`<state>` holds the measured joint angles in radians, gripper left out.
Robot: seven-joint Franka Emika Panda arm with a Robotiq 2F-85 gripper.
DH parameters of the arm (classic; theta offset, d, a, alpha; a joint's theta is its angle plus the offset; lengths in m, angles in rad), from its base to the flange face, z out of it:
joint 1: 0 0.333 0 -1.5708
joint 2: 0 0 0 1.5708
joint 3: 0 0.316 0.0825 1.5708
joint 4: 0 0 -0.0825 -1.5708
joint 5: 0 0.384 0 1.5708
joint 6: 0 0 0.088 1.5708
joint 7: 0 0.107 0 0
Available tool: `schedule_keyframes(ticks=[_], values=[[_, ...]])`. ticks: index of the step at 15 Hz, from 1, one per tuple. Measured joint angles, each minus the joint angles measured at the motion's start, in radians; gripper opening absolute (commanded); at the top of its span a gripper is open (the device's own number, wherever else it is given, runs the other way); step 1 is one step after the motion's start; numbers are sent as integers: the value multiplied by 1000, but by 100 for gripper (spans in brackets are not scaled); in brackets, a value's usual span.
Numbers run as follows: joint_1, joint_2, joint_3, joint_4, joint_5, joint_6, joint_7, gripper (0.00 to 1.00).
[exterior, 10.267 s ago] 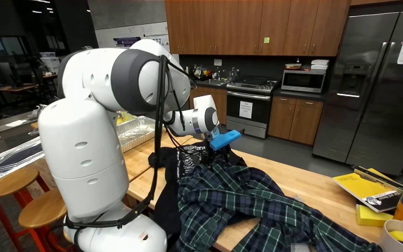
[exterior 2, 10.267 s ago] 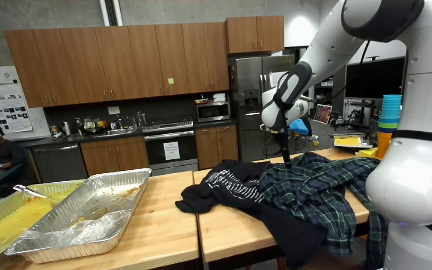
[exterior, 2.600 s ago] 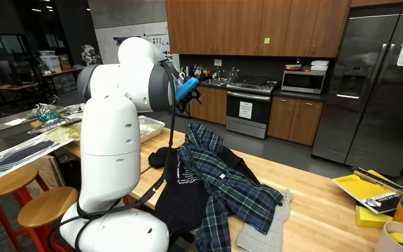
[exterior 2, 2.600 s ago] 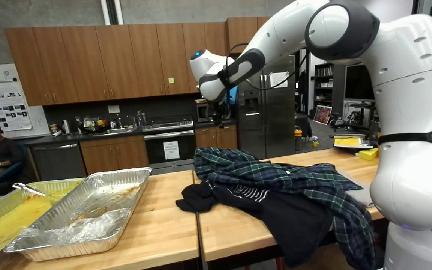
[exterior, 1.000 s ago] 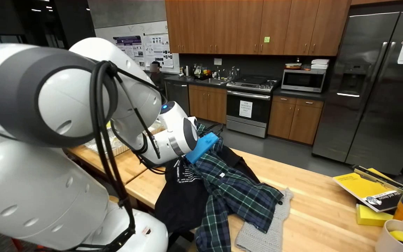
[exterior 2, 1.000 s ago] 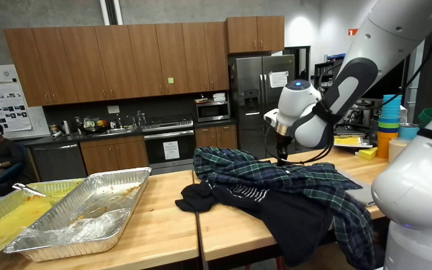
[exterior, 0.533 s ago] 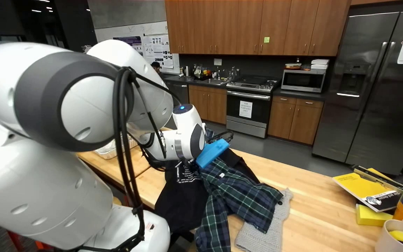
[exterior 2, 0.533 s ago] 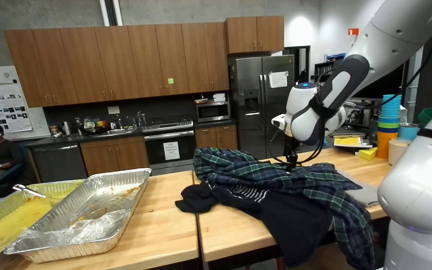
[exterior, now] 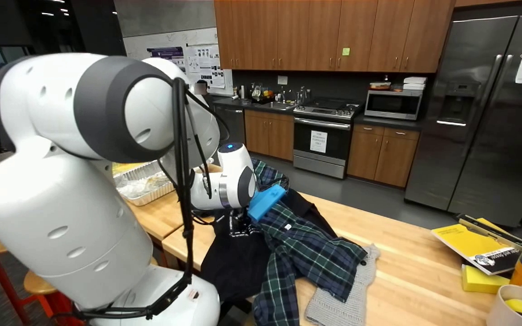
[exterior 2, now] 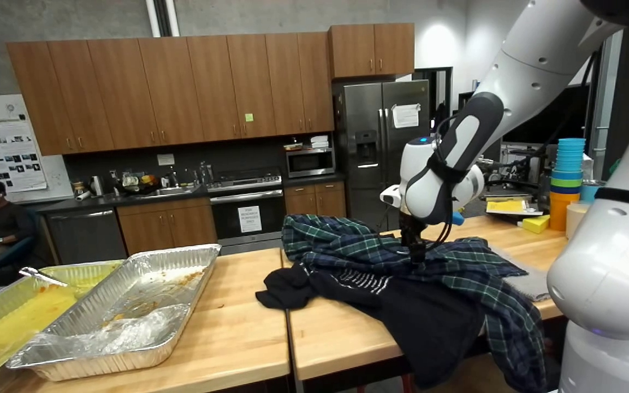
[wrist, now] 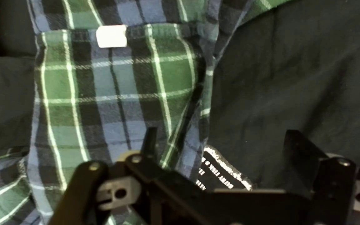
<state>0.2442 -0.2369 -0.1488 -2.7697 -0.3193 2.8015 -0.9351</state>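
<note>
- My pincer [wrist: 221, 140] hung with its jaws spread wide across the wrist view's bottom edge.
- The plaid shirt [wrist: 114, 81] lay below it, running top to bottom, left of centre.
- Beneath that, a black garment [wrist: 280, 93] filled the right.
- In an exterior view, a grey knit cloth [exterior: 354, 294] stuck out from under the shirt, bottom, right of centre.

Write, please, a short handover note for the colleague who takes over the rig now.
Claw: open at the plaid shirt and the black garment, holding nothing; whether it touches them, I cannot tell.
Things: the plaid shirt lies rumpled, partly over the black garment and the grey knit cloth; both garments hang partly off the table.
Done: positioned at the garments, jaws apart.
Remaining: nothing is gripped yet.
</note>
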Motion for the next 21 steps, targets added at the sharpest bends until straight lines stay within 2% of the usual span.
schedule_keyframes(ticks=[3, 4, 5, 7, 11, 15, 21], values=[[-36, 51, 45, 18, -1, 1, -11, 100], [-50, 67, 55, 24, -2, 1, -19, 75], [-65, 83, 63, 32, -5, 1, -25, 74], [-94, 114, 73, 47, -12, 5, -42, 61], [-137, 166, 90, 75, -30, 10, -55, 28], [-155, 194, 106, 95, -45, 14, -57, 1], [-165, 199, 119, 110, -90, 13, -52, 1]])
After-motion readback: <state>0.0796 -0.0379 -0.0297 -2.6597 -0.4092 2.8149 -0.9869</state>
